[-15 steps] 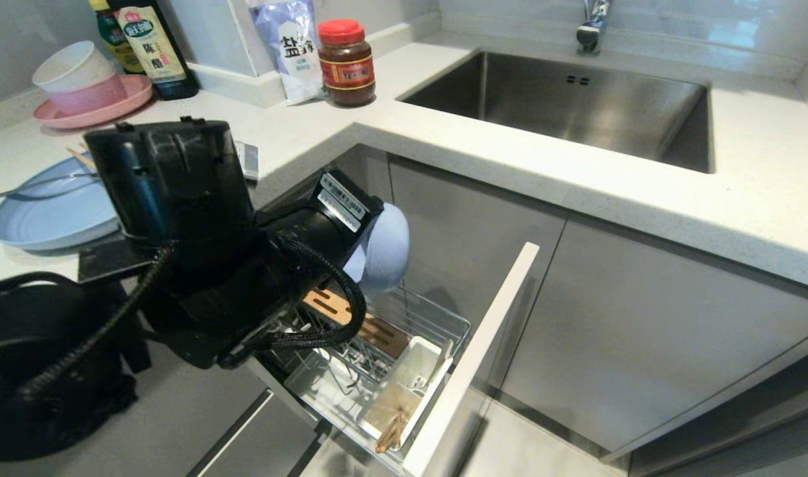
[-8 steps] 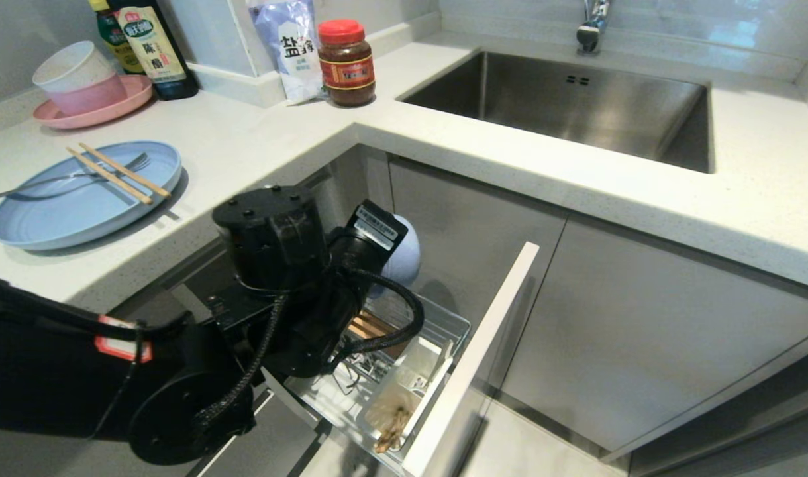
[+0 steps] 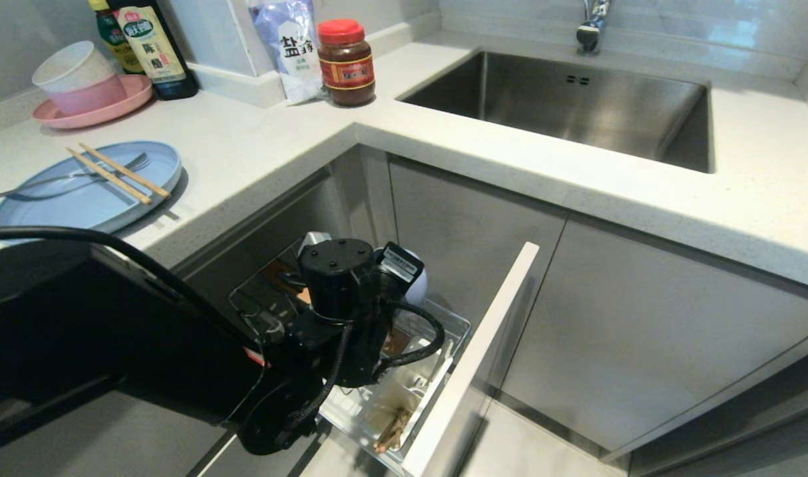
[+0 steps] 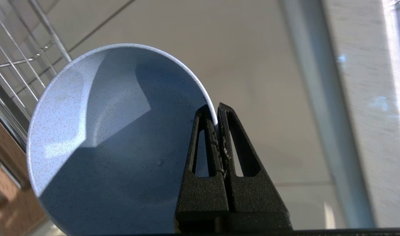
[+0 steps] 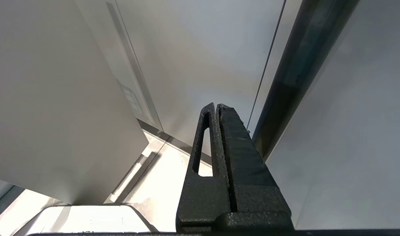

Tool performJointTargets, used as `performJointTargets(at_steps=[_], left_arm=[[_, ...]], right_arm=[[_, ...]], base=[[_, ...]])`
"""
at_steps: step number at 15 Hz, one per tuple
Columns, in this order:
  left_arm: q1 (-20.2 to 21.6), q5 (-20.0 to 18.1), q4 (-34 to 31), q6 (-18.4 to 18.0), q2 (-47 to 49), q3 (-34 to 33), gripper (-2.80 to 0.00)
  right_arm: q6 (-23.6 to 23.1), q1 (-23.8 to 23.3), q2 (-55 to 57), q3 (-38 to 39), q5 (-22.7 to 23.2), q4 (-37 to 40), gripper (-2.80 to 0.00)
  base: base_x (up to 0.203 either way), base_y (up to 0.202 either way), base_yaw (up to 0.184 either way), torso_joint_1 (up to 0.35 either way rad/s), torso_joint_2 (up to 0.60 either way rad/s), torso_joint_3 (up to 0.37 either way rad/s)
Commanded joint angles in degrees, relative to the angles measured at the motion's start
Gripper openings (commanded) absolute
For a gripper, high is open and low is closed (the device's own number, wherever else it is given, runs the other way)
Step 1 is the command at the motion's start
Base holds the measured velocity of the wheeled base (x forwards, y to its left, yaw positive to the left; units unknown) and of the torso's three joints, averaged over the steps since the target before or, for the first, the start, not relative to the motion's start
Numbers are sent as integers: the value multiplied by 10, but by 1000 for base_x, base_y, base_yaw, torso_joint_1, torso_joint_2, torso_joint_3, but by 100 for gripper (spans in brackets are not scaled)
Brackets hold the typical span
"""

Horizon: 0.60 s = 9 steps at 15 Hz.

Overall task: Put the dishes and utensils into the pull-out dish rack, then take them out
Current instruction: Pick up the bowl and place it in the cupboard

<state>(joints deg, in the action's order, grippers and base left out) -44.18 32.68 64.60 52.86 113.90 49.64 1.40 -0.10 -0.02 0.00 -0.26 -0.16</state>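
On the left of the tabletop (image 3: pixel 258 142), the pale blue plate (image 3: pixel 79 199) is lying flat with the chopsticks (image 3: pixel 116 173) and the fork (image 3: pixel 59 179) resting across it, well apart from the pink plate (image 3: pixel 86 109) that is carrying the stacked bowls (image 3: pixel 76 76) behind it. Toward the middle, the left arm is reaching down into the pull-out dish rack (image 3: pixel 444 324), and the left pincer (image 4: pixel 217 119) is clamping its jaws on the rim of the small pale blue bowl (image 4: pixel 114 137), which is sitting tilted on edge over the wire basket, beside the white cabinet front (image 3: pixel 473 358). The right pincer (image 5: pixel 216 108) is hanging with its jaws pressed together and gripping nothing, in front of pale cabinet panels.
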Motion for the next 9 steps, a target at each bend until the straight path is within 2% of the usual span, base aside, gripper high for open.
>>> performJointTargets(at_steps=[1,5,9], left_arm=[[14,-4,27,4,44,1,-280],[34,-38,66,57,64,0,-280],[41,-36,139,64,86,-3,-280]], right_arm=[[0,0,-2,1,0,0,-280],[0,0,-2,1,0,0,-280],[0,0,-2,1,0,0,-280]], base=[[0,0,0,0,0,0],[0,0,0,0,0,0],[0,0,0,0,0,0]])
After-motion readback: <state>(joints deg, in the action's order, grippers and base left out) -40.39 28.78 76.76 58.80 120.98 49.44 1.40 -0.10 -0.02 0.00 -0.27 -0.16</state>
